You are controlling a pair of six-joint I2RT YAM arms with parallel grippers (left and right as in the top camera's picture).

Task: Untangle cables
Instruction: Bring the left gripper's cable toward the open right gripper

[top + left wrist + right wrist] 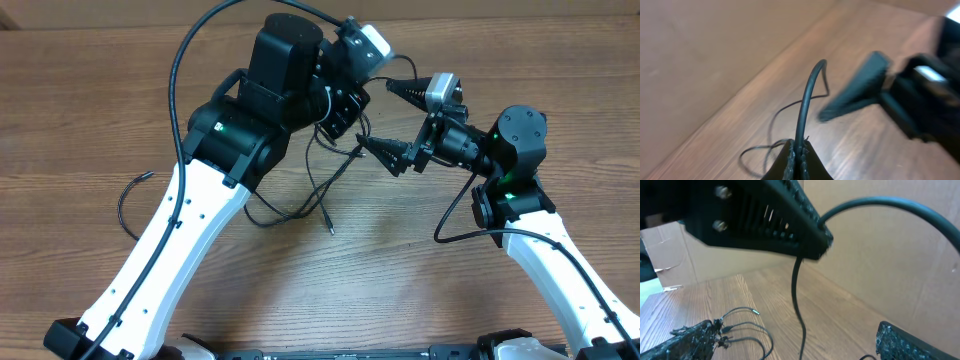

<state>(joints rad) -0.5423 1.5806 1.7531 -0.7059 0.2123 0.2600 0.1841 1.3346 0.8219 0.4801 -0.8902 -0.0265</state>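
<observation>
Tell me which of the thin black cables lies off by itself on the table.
The curved cable, left of the left arm in the overhead view; the other cables bunch together under the left gripper.

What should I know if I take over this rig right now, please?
Left gripper: shut on one cable, held up off the table.
Right gripper: open, empty, close beside the left one.
Other cables trail on the table below; one cord lies apart at far left.
Done: one strand lifted.
Left to do: bundle not yet separated; pull strands apart and lay them out singly.
</observation>
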